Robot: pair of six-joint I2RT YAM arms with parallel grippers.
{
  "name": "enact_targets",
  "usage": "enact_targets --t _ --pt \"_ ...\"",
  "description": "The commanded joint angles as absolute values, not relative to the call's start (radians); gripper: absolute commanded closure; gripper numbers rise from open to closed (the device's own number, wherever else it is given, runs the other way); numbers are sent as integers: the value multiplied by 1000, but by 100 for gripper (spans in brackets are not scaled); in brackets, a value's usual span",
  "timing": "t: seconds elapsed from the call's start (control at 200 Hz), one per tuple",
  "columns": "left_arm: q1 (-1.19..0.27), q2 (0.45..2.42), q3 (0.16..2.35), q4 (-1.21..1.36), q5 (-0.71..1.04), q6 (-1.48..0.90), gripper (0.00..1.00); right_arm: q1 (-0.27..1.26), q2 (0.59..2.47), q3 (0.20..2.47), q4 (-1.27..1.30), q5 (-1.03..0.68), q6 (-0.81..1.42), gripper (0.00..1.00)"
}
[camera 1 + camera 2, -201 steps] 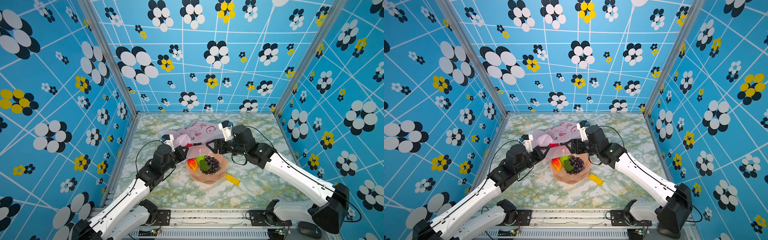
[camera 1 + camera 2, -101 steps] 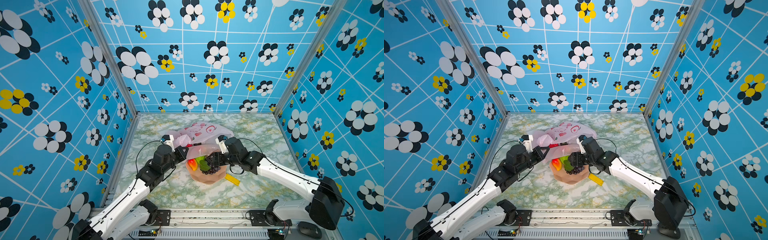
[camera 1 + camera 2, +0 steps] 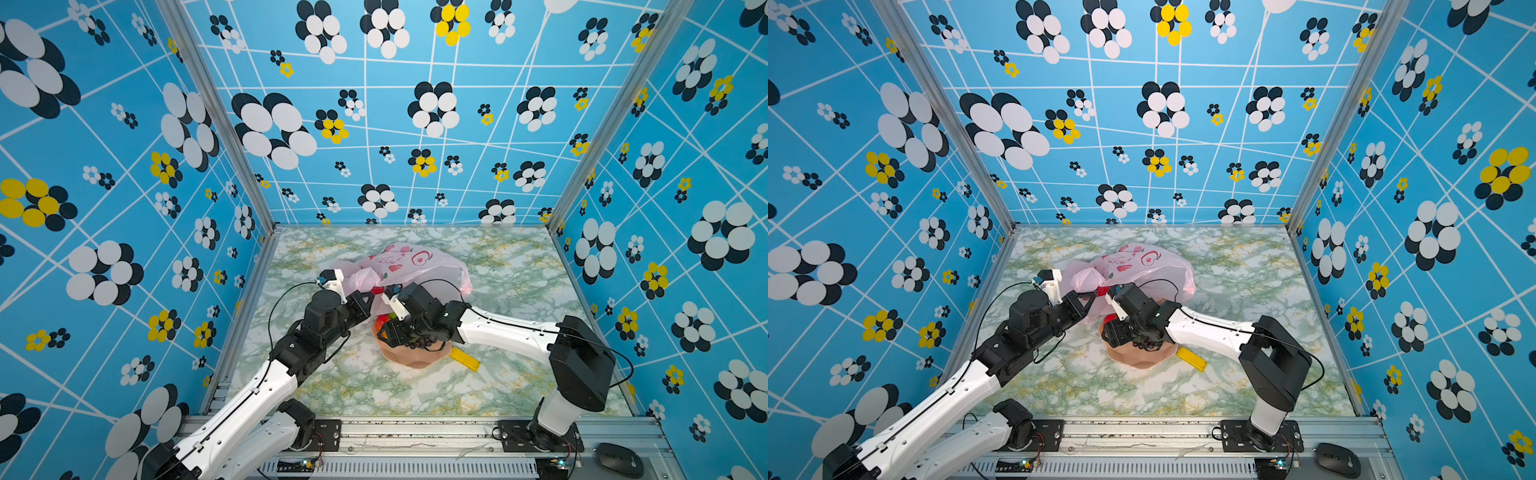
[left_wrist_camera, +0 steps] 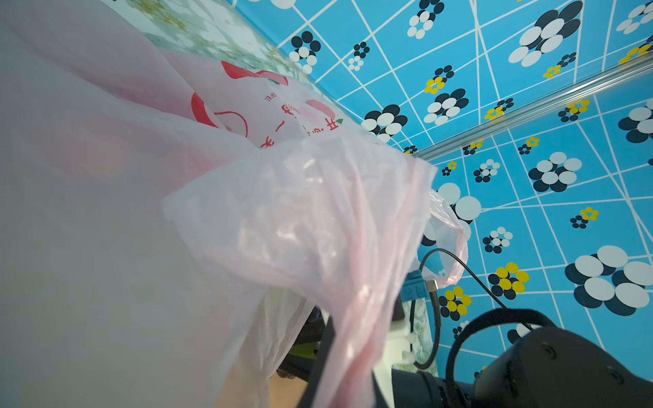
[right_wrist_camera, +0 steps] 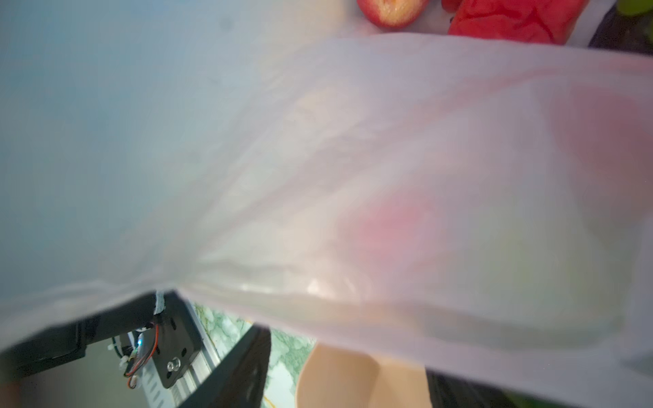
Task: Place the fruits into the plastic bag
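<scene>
The pale-pink plastic bag (image 3: 409,266) (image 3: 1142,266) lies behind the plate, and its film fills much of the left wrist view (image 4: 282,219). My left gripper (image 3: 371,296) (image 3: 1092,296) (image 4: 339,381) is shut on a gathered edge of the bag and holds it up. My right gripper (image 3: 386,332) (image 3: 1111,332) (image 5: 341,385) hangs low over the left part of the salmon plate (image 3: 415,359), jaws apart. The plate (image 5: 388,381) shows between them. Dark grapes (image 3: 419,344) and a red fruit (image 3: 380,321) show past the arm. A red apple (image 5: 388,10) shows beyond the film.
A flat yellow block (image 3: 465,359) (image 3: 1192,359) lies on the marble table just right of the plate. Bag film drapes across most of the right wrist view (image 5: 318,159). Blue flowered walls close in three sides, and a rail (image 3: 415,428) runs along the front edge.
My right arm has swung from the bag's mouth down and left over the plate, and its jaws have narrowed a little. The left gripper has kept its hold on the bag.
</scene>
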State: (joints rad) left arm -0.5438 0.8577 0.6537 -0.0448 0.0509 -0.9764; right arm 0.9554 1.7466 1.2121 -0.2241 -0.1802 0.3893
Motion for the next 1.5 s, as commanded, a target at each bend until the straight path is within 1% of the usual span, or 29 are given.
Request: enact_targets --t 0.0,0.21,0.47,0.61,0.795,0.89,1.035,1.235,1.36,1.495 --pt "-549 838 664 -45 25 -968 100 959 1783 1279 -269 -151 307 31" --pt "-549 846 663 -35 21 -968 100 959 1862 1367 -334 -131 228 31" --pt "-548 856 667 -28 25 -968 100 958 1913 1414 -385 -83 180 30" --pt "-548 861 672 -28 26 -968 100 959 1924 1433 -425 -24 171 29" --pt "-548 867 678 -26 28 -969 100 959 1913 1431 -465 -17 165 28" --pt "-548 870 678 -25 29 -972 100 957 1884 1396 -468 -22 169 29" --pt "-548 874 678 -19 33 -977 100 951 1833 1325 -459 -74 170 30" --pt "-548 884 678 -10 44 -992 100 948 1809 1303 -484 -118 141 31" --pt "-549 879 674 -7 44 -1000 100 938 1834 1315 -485 -118 122 31" --pt "-549 872 678 -17 42 -999 100 917 1890 1361 -503 -144 133 34"
